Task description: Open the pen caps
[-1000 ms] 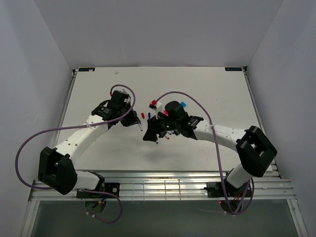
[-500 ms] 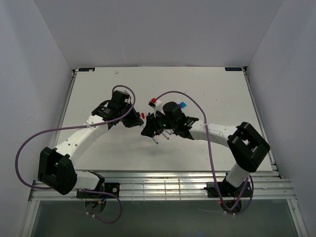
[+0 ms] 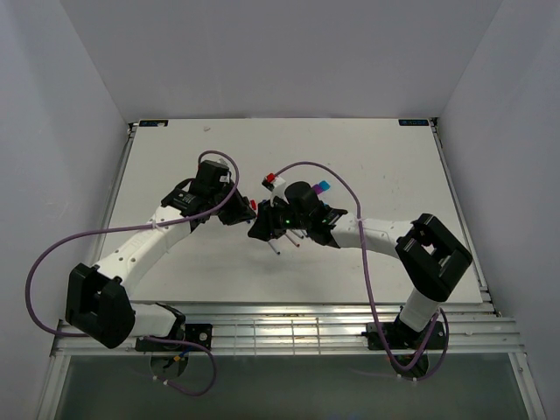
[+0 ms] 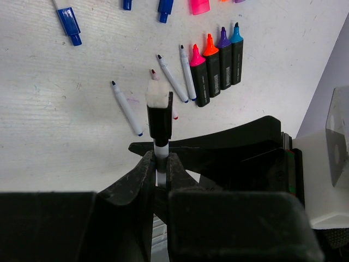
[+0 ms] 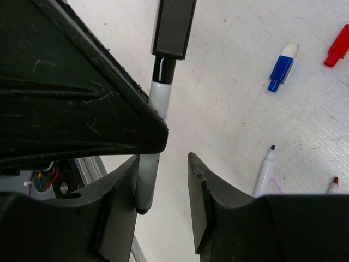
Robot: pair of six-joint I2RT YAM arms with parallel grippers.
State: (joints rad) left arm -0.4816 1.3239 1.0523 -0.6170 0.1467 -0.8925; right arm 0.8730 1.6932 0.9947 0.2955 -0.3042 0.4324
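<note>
My left gripper (image 4: 158, 158) (image 3: 242, 213) is shut on a thin white pen (image 4: 160, 148) that points away from it. The pen's black cap (image 4: 161, 121), with a white end, is still on. My right gripper (image 5: 162, 159) (image 3: 261, 229) stands open right against the left one. The pen's white body (image 5: 157, 101) runs down along its left finger (image 5: 117, 210), and the other finger (image 5: 210, 202) is clear of it. Loose pen caps lie on the table: blue (image 4: 70, 24), pink (image 4: 199, 5), blue-and-white (image 5: 283, 65), red (image 5: 337, 52).
Uncapped black highlighters lie side by side on the table, with tips in pink (image 4: 199, 82), orange (image 4: 211, 70), purple (image 4: 224, 61) and cyan (image 4: 237, 53). Uncapped thin white pens (image 4: 126, 106) (image 4: 172, 78) lie beside them. One more uncapped pen (image 5: 264, 169) lies by my right gripper.
My right gripper has moved left up to the left gripper, and its jaws have narrowed around the pen. The left gripper has kept its hold and place.
</note>
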